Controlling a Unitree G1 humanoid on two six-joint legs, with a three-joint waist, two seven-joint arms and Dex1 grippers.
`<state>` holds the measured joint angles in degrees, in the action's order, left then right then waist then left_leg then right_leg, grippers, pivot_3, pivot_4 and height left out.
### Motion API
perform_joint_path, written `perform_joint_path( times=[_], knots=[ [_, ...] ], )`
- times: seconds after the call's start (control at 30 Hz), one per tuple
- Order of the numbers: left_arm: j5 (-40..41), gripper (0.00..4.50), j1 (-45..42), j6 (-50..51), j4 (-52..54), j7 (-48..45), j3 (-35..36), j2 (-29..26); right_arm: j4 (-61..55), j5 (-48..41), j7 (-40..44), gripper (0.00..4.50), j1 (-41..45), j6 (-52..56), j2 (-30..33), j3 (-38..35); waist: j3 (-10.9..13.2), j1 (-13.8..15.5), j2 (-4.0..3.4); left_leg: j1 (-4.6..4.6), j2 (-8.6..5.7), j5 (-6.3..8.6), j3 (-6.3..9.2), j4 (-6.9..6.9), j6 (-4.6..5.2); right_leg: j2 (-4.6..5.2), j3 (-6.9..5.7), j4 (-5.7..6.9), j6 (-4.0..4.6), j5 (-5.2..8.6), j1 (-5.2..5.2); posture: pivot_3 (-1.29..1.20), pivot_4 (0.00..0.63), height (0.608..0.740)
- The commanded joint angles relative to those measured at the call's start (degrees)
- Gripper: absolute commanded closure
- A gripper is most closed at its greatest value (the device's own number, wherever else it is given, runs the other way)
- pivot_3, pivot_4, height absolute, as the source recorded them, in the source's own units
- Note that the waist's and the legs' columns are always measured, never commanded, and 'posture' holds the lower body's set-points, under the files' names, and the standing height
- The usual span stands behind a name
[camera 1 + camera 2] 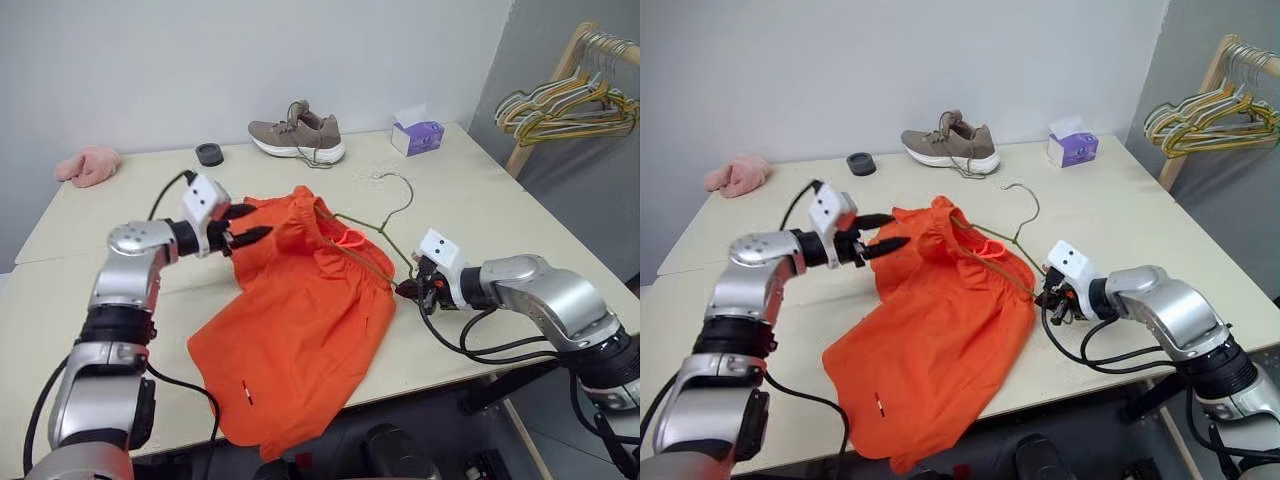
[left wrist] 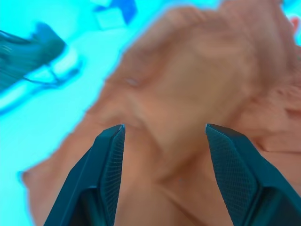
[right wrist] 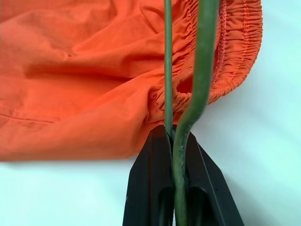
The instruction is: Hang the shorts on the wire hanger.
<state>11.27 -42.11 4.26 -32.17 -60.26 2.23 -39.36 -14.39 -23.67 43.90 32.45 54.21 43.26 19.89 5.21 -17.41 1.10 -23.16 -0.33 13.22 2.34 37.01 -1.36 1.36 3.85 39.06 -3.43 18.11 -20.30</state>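
Nearest, the shorts [image 1: 300, 330] lie spread on the table [image 1: 480, 210], one leg spilling over the front edge at about 6 o'clock and the gathered waistband furthest from the robot. The right gripper [image 1: 412, 289], at 3 o'clock from the shorts, is clenched on one corner of the wire hanger [image 1: 372, 237]; in the right wrist view both wires run out between its shut jaws. From there the hanger's long axis runs toward 10 o'clock, one arm lying against the waistband, its hook pointing to 12 o'clock. The left gripper [image 1: 243, 226] is nearer the waistband's free end, at 9 o'clock, fingers spread and empty, touching no cloth that I can tell. Judging by this, the next move depends on the left claw closing on the waistband straight ahead.
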Motion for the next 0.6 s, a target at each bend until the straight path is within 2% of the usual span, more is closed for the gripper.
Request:
perform_joint_path(
  times=[0.03,0.23,0.37,0.6],
  knots=[
    [-0.3,1.64,-2.34,-2.47,-2.01,-0.58,0.97,-0.81,-2.79,2.23,1.69,4.5,0.29,-1.81,1.35,0.51,0.0,0.02,0.0,0.0,-0.01,0.0,0.0,-0.01,0.0,0.02,-0.01,-0.01,0.0,0.0,0.0,-0.29,0.047,0.74],
    [-0.24,1.64,-2.3,-2.94,-1.79,-2.49,0.15,-0.39,0.28,3.69,8.89,4.5,1.27,2.02,6.1,5.68,0.0,0.0,0.0,-0.01,-0.01,0.0,0.05,0.01,0.0,0.26,-0.08,-0.01,0.01,0.0,0.01,-0.3,0.04,0.74],
    [-0.56,1.64,-1.27,-2.99,-0.38,-3.74,-0.47,-0.3,6.26,7.84,13.91,4.5,4.96,-1.06,6.92,10.01,0.0,-0.25,0.0,0.02,-0.03,-0.01,0.05,0.03,0.0,0.28,-0.09,0.03,0.01,-0.01,0.02,-0.3,0.037,0.74],
    [-0.76,1.64,0.33,-2.43,1.93,-4.71,-0.73,-0.65,23.1,18.16,17.15,4.5,14.59,-11.65,1.13,15.06,-0.02,-1.07,-0.01,0.14,-0.03,-0.01,0.05,0.03,-0.01,0.28,-0.05,0.09,0.02,-0.01,0.07,-0.29,0.03,0.74]
  ],
)
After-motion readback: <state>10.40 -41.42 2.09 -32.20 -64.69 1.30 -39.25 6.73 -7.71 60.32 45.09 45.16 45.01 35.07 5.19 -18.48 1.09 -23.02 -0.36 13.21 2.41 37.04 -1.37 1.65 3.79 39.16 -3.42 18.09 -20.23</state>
